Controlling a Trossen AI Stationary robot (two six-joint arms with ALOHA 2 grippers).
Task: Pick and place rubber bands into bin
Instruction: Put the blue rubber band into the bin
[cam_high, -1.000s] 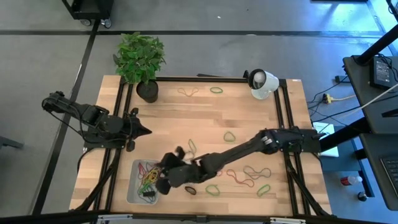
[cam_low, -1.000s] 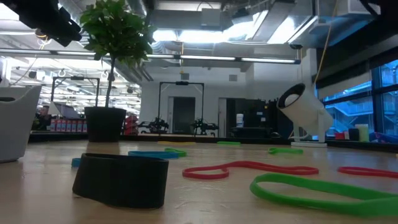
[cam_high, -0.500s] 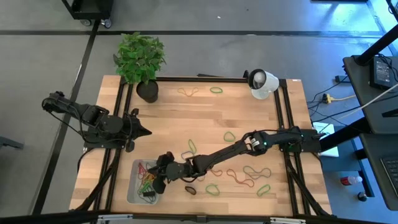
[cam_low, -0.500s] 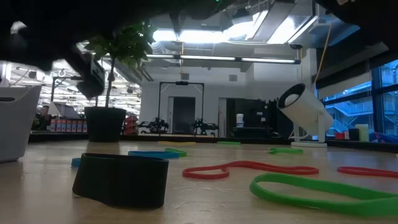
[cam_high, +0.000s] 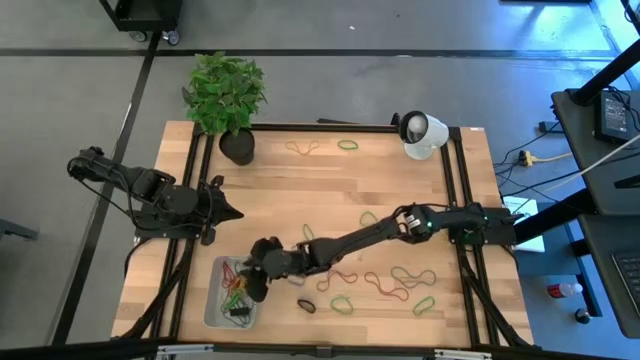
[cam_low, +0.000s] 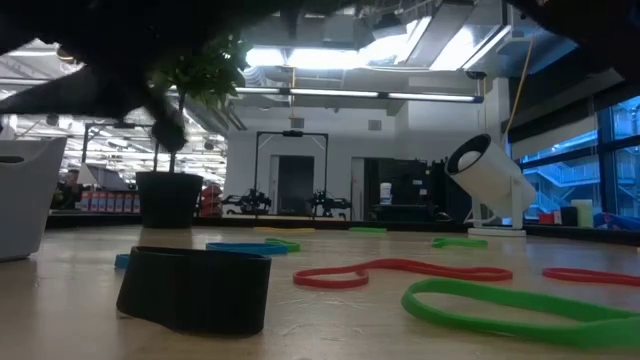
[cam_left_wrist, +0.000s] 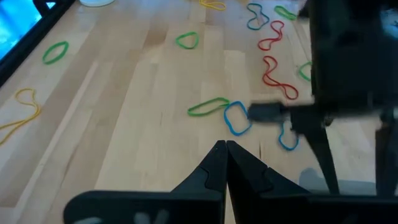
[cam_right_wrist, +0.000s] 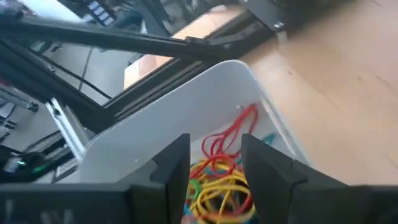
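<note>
left arm (cam_high: 150, 195): black, jointed, bulky housings, black cable looped at its shoulder
right arm (cam_high: 370, 235): black, long slim links, small green light near the wrist
left gripper (cam_left_wrist: 222, 163): two dark tapered fingers
right gripper (cam_right_wrist: 214, 163): two dark, flat, squared fingers

A wooden table (cam_high: 300, 190) carries scattered rubber bands (cam_high: 395, 284), a pale bin (cam_high: 213, 305), a potted plant (cam_high: 228, 100) and a white lamp (cam_high: 422, 134).

The right arm (cam_high: 370, 238) stretches low across the near half of the table (cam_high: 330, 185), blocking passage there, its tool (cam_high: 258, 272) over the bin (cam_high: 212, 305) at the near left. A potted plant (cam_high: 227, 98) and a white lamp (cam_high: 424, 134) stand at the far corners; a yellow and a green rubber band lie between them.
</note>
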